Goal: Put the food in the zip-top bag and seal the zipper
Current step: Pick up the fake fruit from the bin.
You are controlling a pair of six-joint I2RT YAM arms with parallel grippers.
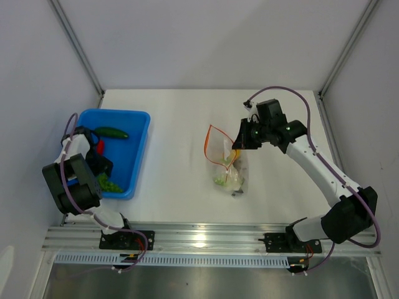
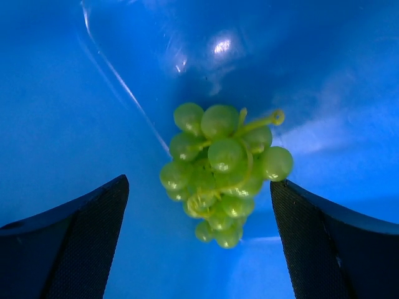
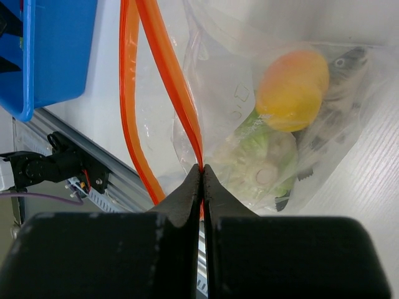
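Left gripper point(image 2: 198, 187), jaws wide apart, flanks the grape bunch point(image 2: 221, 168) on the blue tray point(image 2: 62, 93) floor without touching it; an off-centre close could squeeze the lumpy cluster out sideways. Right gripper point(image 3: 202, 171), jaws pinched together on the zipper point(image 3: 168, 81), holds the zip-top bag point(image 3: 230, 106) by its mouth. If the strip slips, the opening would likely collapse over the orange-yellow piece point(image 3: 293, 87) and leafy vegetable point(image 3: 262, 162) inside.

White surface point(image 1: 174, 118); blue tray point(image 1: 141, 149) on left part; clear zip-top bag point(image 1: 229, 179) right of centre, well apart from tray; orange-red zipper point(image 1: 209, 142) at its far end.
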